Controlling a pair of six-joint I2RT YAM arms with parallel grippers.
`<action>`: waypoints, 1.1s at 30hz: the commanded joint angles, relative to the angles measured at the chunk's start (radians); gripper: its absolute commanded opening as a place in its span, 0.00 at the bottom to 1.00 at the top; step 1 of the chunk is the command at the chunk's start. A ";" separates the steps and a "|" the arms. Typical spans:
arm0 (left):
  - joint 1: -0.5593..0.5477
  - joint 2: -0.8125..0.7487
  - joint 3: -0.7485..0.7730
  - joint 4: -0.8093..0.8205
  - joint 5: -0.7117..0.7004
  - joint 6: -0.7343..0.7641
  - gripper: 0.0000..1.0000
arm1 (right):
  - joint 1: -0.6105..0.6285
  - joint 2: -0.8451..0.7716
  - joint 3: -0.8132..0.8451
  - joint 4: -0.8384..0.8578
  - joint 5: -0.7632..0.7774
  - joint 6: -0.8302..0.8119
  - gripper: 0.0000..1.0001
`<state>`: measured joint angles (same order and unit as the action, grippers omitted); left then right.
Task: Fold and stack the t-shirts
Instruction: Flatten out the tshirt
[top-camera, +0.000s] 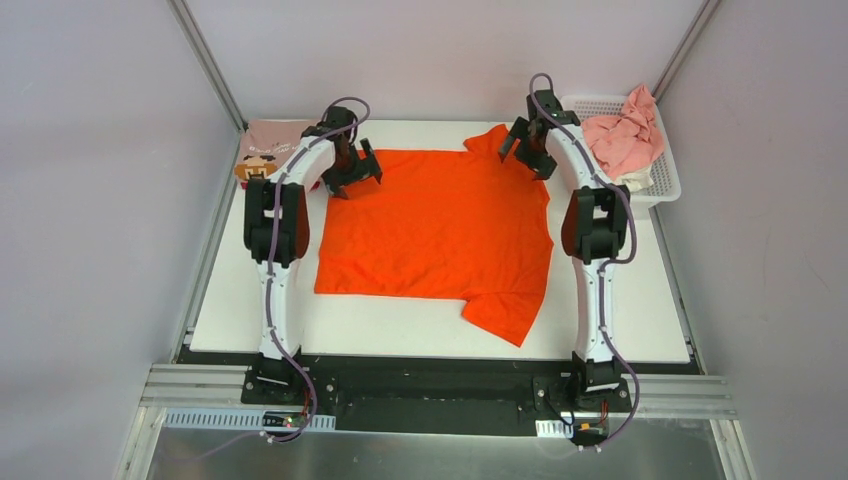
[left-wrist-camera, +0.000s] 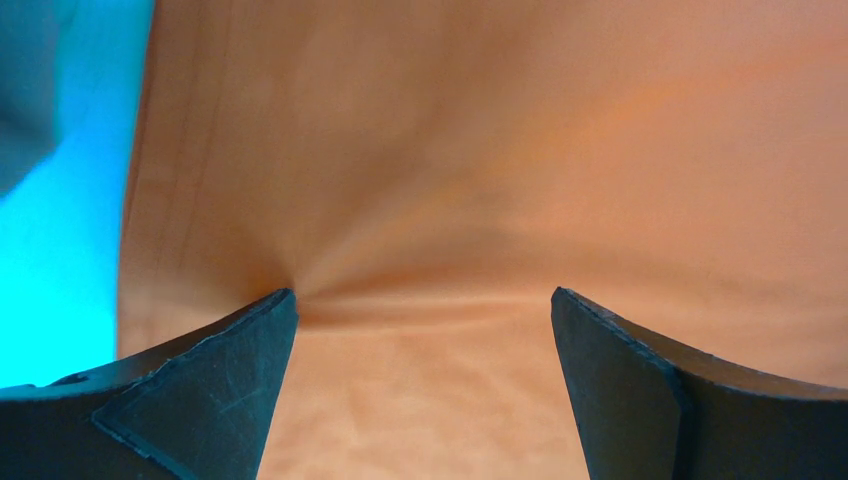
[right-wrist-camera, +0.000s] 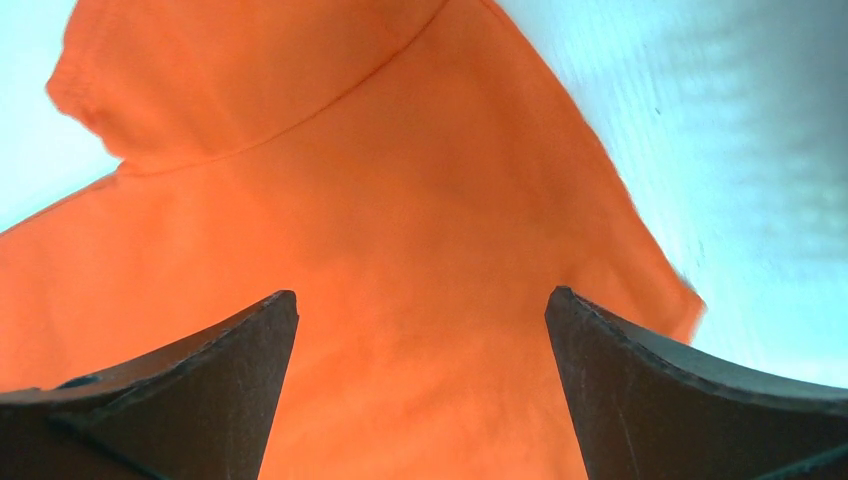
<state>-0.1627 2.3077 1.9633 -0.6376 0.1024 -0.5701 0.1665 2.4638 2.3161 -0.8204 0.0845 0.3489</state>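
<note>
A bright orange t-shirt (top-camera: 435, 225) lies spread flat on the white table, one sleeve at the far right and one at the near right. My left gripper (top-camera: 358, 180) is open over its far left corner. In the left wrist view the orange cloth (left-wrist-camera: 480, 150) fills the frame, and the left fingertip (left-wrist-camera: 270, 320) presses it into a small pucker. My right gripper (top-camera: 525, 158) is open over the far right sleeve. The right wrist view shows that sleeve (right-wrist-camera: 250, 80) beyond the open gripper (right-wrist-camera: 420, 300). A folded dusty-pink t-shirt with a pixel face (top-camera: 268, 150) lies at the far left.
A white lattice basket (top-camera: 672, 180) stands at the far right corner with crumpled light pink t-shirts (top-camera: 625, 135) in it. Bare table (top-camera: 400, 325) runs along the near edge. Grey walls and metal rails close in the table on three sides.
</note>
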 joint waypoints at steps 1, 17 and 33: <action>-0.012 -0.334 -0.157 -0.082 -0.085 0.029 0.99 | 0.069 -0.315 -0.118 -0.014 0.065 -0.053 1.00; -0.033 -1.332 -1.197 -0.223 -0.330 -0.359 0.99 | 0.254 -1.333 -1.423 0.314 0.080 0.247 1.00; -0.032 -1.320 -1.181 -0.241 -0.393 -0.356 0.99 | 0.250 -0.589 -0.761 0.354 0.011 0.041 1.00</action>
<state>-0.1951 0.9920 0.7353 -0.8654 -0.2462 -0.9314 0.4225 1.7084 1.3678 -0.4450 0.1024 0.4423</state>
